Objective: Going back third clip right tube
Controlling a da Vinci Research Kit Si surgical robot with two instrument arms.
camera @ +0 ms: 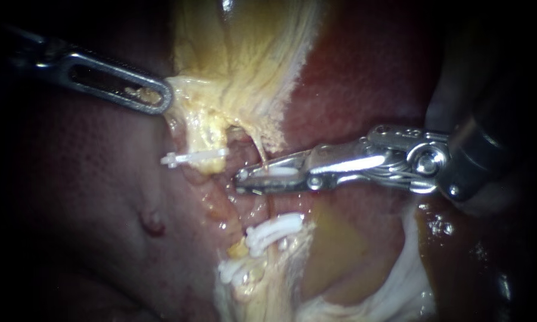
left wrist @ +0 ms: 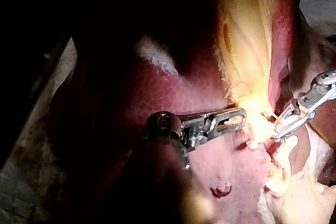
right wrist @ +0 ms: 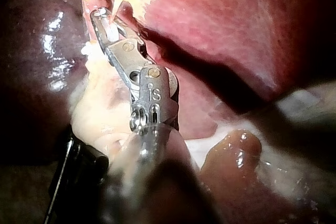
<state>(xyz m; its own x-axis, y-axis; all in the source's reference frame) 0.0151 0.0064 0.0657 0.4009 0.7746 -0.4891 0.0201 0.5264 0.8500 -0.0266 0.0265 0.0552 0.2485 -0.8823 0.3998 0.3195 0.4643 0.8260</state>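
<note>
From where I am standing, the right instrument (camera: 244,179) is lying almost level across the field. Its jaws are showing only a narrow gap and are closing on a small white piece, the third clip (camera: 280,171). The right tube (camera: 260,152) is hanging as a thin pale strand from the gallbladder (camera: 244,53) and is meeting those jaws near their tips. I cannot tell whether it is passing between them or behind. Below the jaws, two white clips (camera: 275,229) are sitting side by side on the same strand, and a single clip (camera: 191,158) is crossing the stump to the left.

The left instrument (camera: 158,98) is gripping the yellow edge of the gallbladder with its jaws closed on it, holding it up over the liver (camera: 89,197).

The tube is looking thread-thin, soft, wet and easily torn. The clip seems light and stiff. I would judge the bare stretch between the gallbladder and the lower pair to be the only place to take hold. Any backing out wants to run straight along the shaft, so nothing is dragging on the strand.
</note>
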